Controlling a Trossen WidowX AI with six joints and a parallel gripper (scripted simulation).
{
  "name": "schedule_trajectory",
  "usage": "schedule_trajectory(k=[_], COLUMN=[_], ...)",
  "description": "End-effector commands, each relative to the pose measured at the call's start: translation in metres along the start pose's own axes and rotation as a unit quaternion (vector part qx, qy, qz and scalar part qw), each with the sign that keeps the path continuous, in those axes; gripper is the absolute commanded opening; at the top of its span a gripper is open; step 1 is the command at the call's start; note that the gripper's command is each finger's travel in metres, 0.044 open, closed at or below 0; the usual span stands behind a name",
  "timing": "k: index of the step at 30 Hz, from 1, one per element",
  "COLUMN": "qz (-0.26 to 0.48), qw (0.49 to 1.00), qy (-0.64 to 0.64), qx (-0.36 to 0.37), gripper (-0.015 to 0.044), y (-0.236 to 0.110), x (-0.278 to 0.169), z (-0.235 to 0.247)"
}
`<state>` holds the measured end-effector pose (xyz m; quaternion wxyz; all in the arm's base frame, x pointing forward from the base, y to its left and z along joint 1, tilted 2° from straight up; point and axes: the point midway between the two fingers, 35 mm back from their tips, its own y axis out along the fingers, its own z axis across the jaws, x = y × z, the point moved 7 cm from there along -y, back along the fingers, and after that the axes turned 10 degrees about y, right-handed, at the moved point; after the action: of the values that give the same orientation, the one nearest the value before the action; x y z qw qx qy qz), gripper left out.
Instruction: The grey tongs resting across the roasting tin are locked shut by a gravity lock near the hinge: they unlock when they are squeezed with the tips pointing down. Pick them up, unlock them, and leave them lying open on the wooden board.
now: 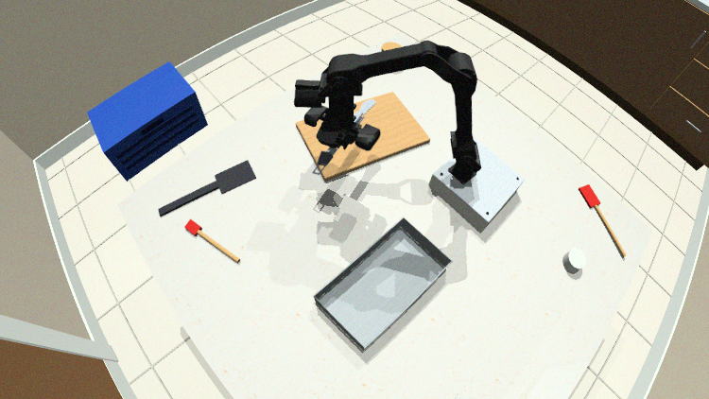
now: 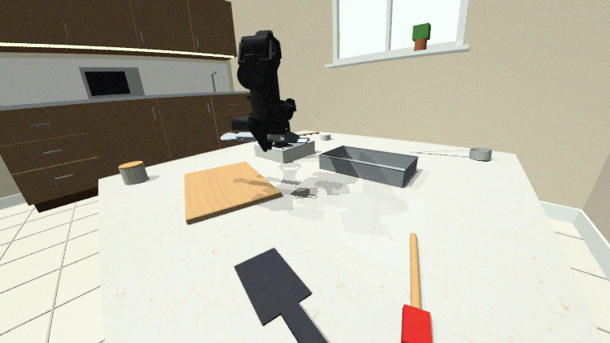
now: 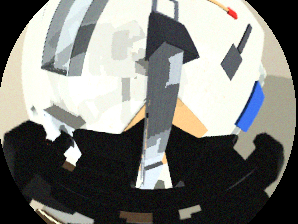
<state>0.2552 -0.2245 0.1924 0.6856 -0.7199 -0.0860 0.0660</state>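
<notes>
From the top camera I see my arm bent over the wooden board (image 1: 391, 130), with the claw (image 1: 341, 137) hanging above the board's near-left part, clear of the roasting tin (image 1: 327, 301). The claw is clamped on the grey tongs (image 1: 325, 157), which lie roughly level in it; in that view the hinge end shows just past the board's lower-left edge, up in the air. On my wrist camera the tongs (image 3: 158, 106) run straight away from the lens as one narrow grey strip, and I cannot tell whether their arms have spread. The tin sits on the tabletop (image 1: 520, 307) well apart from the board, nearer the arm's base plate (image 1: 510, 183). Off to the side lie a dark spatula (image 1: 213, 185), a red-headed spatula (image 1: 210, 239) and a blue box (image 1: 146, 118). From the exterior camera the claw shows below the arm, with the tongs sticking out beside it.
</notes>
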Motion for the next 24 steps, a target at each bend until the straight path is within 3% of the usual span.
schedule_trajectory(k=[1, 24], qz=[-0.004, 0.0], qw=[0.999, 0.963], qy=[0.045, 0.271], qx=[-0.004, -0.007], gripper=[-0.015, -0.015], y=[-0.004, -0.005], x=[-0.021, -0.146], z=[-0.011, -0.051])
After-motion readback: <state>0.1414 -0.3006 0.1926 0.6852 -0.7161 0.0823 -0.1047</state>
